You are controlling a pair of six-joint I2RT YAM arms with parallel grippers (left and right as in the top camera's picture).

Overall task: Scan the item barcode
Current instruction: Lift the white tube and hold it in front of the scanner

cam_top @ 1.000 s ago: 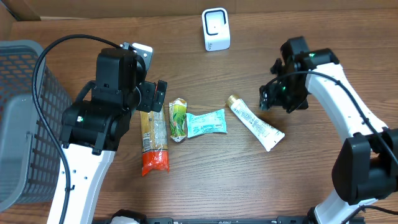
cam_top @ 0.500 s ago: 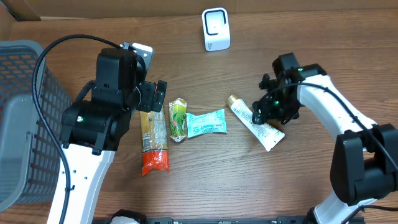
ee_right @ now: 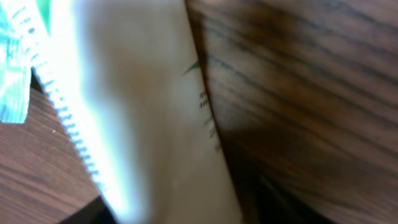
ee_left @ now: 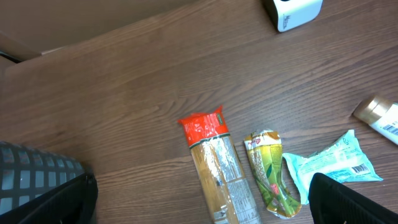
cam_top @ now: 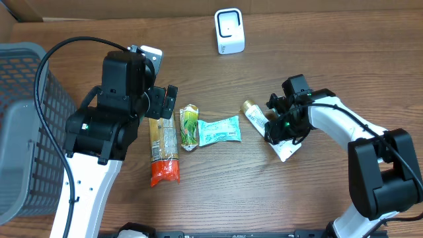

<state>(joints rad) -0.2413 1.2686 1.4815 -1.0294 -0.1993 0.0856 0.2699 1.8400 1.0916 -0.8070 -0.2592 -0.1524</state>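
**Ana:** Tube (cam_top: 258, 119) first. Where is it?

**Ben:** It lies flat on the table (cam_top: 330, 53), a bit right of the middle in the overhead view. Its gold cap (cam_top: 248, 106) points to the upper left. Its flat end points to the lower right.

**Ana:** Which arm is nearer?

**Ben:** The right one. The right gripper (cam_top: 277, 127) sits over the middle of the tube. In the right wrist view the white tube runs down the left and middle of the frame, very close and blurry.

**Ana:** Does it have hold of it?

**Ben:** I cannot tell. I cannot see if the fingers press on the tube.

**Ana:** And the other arm?

**Ben:** The left gripper (cam_top: 165, 102) is wide open and holds nothing. It is well apart, left of the middle.

**Ana:** Where should the tube go?

**Ben:** I think to the white scanner (cam_top: 229, 30), at the top middle.
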